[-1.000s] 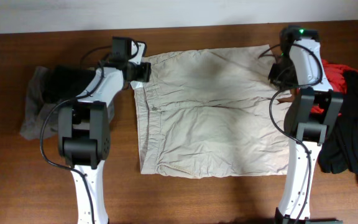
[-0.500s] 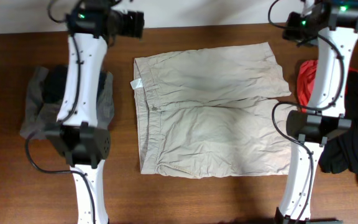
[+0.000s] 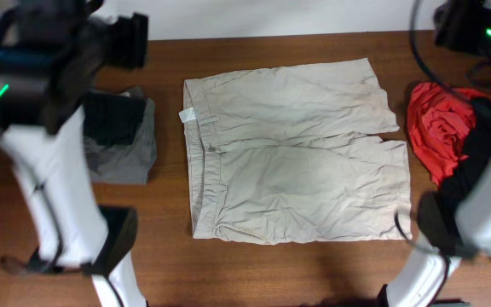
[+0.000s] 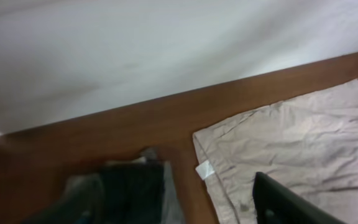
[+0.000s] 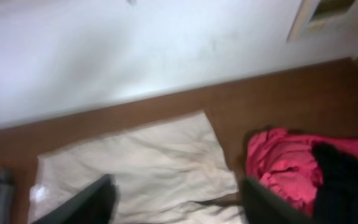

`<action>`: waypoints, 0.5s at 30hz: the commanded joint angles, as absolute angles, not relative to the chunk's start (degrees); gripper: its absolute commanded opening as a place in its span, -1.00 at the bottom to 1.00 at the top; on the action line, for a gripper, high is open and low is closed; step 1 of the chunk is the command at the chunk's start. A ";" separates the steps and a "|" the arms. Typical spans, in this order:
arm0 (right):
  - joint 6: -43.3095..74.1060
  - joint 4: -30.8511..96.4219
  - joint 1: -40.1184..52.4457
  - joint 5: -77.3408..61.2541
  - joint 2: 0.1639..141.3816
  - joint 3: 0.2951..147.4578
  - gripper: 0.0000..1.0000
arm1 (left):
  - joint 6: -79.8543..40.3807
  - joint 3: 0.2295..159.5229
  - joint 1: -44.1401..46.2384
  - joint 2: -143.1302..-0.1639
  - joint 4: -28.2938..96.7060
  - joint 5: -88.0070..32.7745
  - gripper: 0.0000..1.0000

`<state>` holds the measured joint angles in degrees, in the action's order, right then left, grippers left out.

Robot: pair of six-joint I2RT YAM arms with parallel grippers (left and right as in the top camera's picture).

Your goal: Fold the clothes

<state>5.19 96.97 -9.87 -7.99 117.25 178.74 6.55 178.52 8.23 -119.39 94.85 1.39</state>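
Note:
The clothes' beige khaki shorts (image 3: pixel 297 153) lie spread flat mid-table, with the waistband on the left and a small white label (image 3: pixel 187 115). Both arms are lifted high above the table's far corners. In the left wrist view my left gripper (image 4: pixel 179 211) is open, well above the waistband corner and its label (image 4: pixel 205 170), holding nothing. My right gripper (image 5: pixel 176 208) is open too, high near the table's far right corner, with nothing between its fingers (image 5: pixel 269 205).
A folded grey and black garment (image 3: pixel 122 136) lies left of the shorts. A crumpled red garment (image 3: pixel 437 124) and a black one (image 3: pixel 484 153) lie to their right. A white wall runs behind the table's far edge (image 4: pixel 166 99).
Both arms have lifted from the shorts' far corners, up towards the camera. The right gripper has opened and let go of the leg corner. The shorts stay flat.

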 commanded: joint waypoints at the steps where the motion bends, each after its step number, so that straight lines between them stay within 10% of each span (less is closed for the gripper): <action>1: 4.91 97.34 -9.80 -6.87 107.98 179.41 0.61 | 5.15 178.65 8.19 -110.87 96.68 3.62 0.72; 15: 11.44 97.14 -9.76 -5.04 84.88 142.12 0.95 | 4.93 131.26 8.19 -82.63 90.83 7.29 0.95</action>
